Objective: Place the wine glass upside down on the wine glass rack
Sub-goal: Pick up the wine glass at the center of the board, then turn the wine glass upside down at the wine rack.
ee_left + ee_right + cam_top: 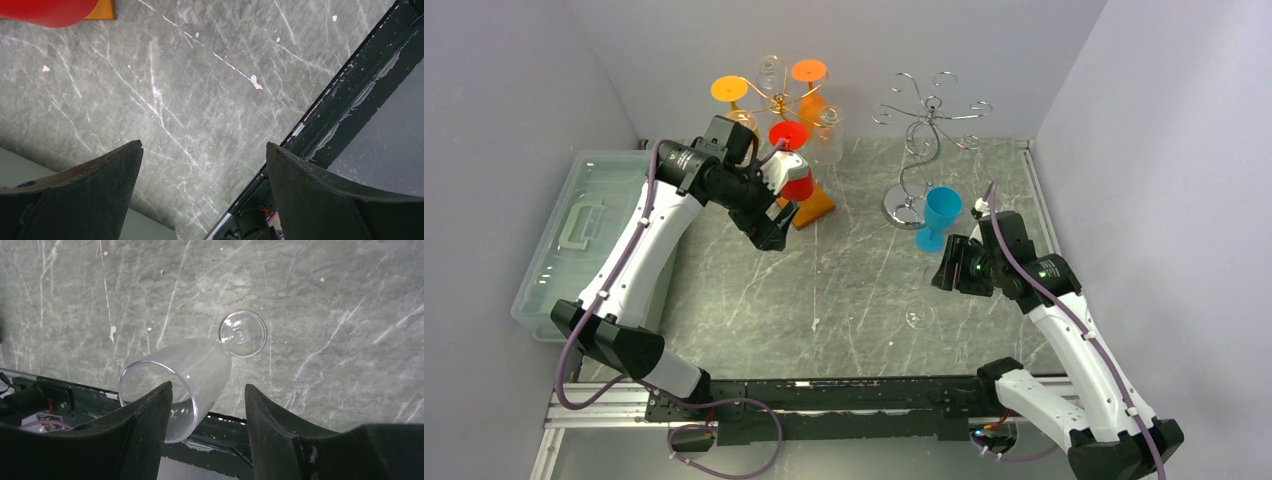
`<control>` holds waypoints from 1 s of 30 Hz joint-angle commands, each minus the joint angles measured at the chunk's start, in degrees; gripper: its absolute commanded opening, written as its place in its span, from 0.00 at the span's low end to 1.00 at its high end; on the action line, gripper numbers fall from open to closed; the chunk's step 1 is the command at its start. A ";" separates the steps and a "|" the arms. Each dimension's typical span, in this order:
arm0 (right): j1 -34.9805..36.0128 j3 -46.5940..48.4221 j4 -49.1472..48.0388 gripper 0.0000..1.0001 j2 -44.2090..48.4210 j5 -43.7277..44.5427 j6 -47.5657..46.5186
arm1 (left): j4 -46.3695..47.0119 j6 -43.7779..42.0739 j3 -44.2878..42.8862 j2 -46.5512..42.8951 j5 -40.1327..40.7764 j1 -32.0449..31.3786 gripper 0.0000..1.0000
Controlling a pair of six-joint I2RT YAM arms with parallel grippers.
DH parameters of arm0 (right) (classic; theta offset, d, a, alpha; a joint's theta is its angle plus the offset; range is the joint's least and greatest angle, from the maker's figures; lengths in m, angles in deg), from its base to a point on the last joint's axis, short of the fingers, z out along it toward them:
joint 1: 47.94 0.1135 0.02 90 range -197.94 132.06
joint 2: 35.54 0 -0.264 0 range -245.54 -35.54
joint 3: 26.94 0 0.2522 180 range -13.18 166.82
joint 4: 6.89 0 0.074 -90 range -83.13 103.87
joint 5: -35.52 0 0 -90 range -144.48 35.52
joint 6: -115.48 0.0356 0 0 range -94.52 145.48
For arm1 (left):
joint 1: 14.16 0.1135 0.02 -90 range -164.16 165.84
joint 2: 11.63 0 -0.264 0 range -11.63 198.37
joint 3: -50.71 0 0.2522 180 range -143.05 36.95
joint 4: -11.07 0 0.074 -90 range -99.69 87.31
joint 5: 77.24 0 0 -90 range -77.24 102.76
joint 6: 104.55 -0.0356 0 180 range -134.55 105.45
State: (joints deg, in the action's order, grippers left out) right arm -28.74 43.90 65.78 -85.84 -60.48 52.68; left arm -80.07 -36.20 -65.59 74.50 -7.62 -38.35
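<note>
A clear wine glass (pixel 921 297) stands upright on the marble table, its round foot (pixel 243 333) flat on the surface. My right gripper (pixel 945 272) hovers just over its bowl (pixel 195 365). In the right wrist view my right gripper (pixel 207 386) has its jaws partly closed; the left finger (pixel 150 420) covers part of the rim, and the right finger (pixel 270 425) stands apart from the glass. The silver wire rack (pixel 927 125) rises at the back right with bare hooks. My left gripper (pixel 774 228) is open and empty over the table (pixel 204 150).
A blue glass (pixel 939 215) stands beside the silver rack's base (pixel 904 210). A gold rack (pixel 779 100) at the back holds orange, red and clear glasses upside down above an orange base (pixel 814 205). A clear plastic bin (pixel 574 240) lies at the left. The black rail (pixel 220 440) runs along the near edge.
</note>
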 commanded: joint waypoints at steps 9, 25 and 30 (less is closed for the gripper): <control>0.05 0.31 -4.84 0.18 -2.51 1.48 -2.02 | 3.95 1.50 1.89 -1.63 -4.37 0.10 0.99; -0.04 13.96 -20.49 0.00 2.95 -12.30 3.18 | 6.41 8.37 1.22 -0.75 -23.23 0.10 0.99; -0.09 12.57 -29.71 0.00 2.28 -15.70 7.60 | 10.30 12.43 2.54 -1.40 -27.36 0.02 1.00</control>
State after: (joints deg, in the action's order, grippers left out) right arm -28.74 56.53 48.01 -82.61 -71.39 55.28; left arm -73.65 -29.66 -63.27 74.78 -28.04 -38.35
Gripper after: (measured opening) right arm 0.076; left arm 0.995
